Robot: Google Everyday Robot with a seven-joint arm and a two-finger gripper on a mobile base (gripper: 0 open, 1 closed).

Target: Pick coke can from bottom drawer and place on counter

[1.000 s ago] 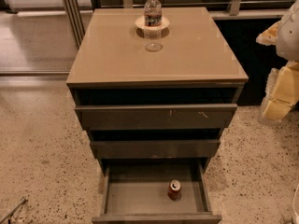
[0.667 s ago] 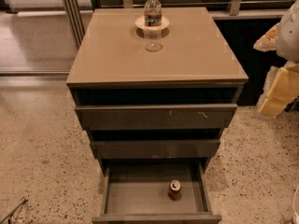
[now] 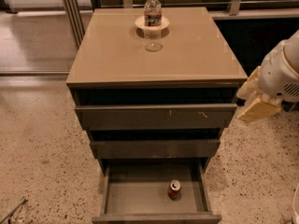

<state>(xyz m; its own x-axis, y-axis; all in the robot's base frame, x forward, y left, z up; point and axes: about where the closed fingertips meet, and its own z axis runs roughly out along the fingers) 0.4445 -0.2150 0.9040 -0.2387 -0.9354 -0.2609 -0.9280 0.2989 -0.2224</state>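
Claw (image 3: 256, 100): off the right edge of the tabletop (image 3: 112, 59), just beyond its front-right corner and above the level of the slab. It is not touching the cabinet. It has tan pads on a white arm. It holds nothing that I can see; it is about half open and closing.

Coke can (image 3: 174, 189): upright in the bottom drawer (image 3: 135, 197), which is pulled out below the front edge of the tabletop. The can stands right of the drawer's middle, apart from the right wall and nearer the front lip than the back. The drawer floor to the left of the can is bare.

Open room: the tabletop is bare from the front edge back past the middle and along both side edges. Water bottle (image 3: 152, 8) stands on a small pale plate (image 3: 162, 24) near the back edge, about mid-width.

Materials and shapes:
- Tabletop: tan, glossy, rectangular, thin edge.
- Top drawer front (image 3: 156, 117): dark grey-brown, no handle, pale scratches right of centre.
- Middle drawer front (image 3: 154, 148): same finish, unmarked.
- Bottom drawer: wide, shallow, plain grey inside.
- Can: small red cylinder, silver top.
- Bottle: clear plastic, white cap, dark label.
- Floor (image 3: 42, 139): speckled stone, open on both sides of the cabinet.
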